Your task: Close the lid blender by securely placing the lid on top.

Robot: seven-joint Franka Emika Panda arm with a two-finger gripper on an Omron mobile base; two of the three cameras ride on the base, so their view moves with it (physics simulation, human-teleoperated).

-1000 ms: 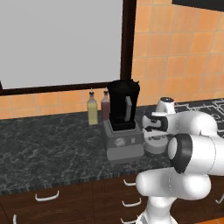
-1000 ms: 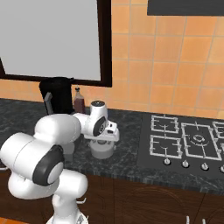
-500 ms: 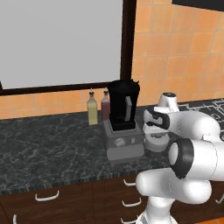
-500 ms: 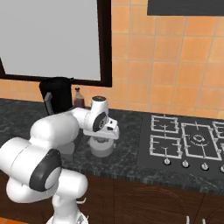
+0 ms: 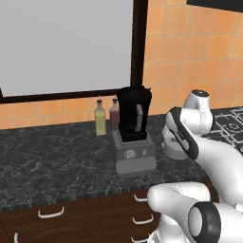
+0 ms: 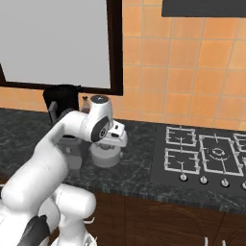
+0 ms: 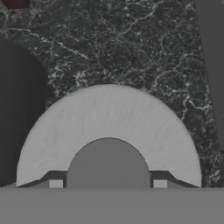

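So the lid [image 7: 109, 127] is held up off the dark marbled table [image 5: 47, 156], just to the right of the blender [image 5: 133, 128], and the pincer [image 7: 107, 183] is right down over it. In the hand view the knob sits dead centre between the two finger tips, one on each side. Jaws look apart, with the knob gripped between them.

What worries me: that knob is a smooth rounded dome, so if the fingers bite too high it could squirt out, or the lid ends up tilted. The lid itself is a light-grey disc with a faint brushed look, probably slick plastic.

The jar is tall, black and tapered, open at the top with a slightly jagged rim, perched on a boxy grey base. A tilted lid would likely catch on that rim instead of seating. The two glass bottles [image 5: 107, 118] stand just behind the blender, and a wide swing could clip them.
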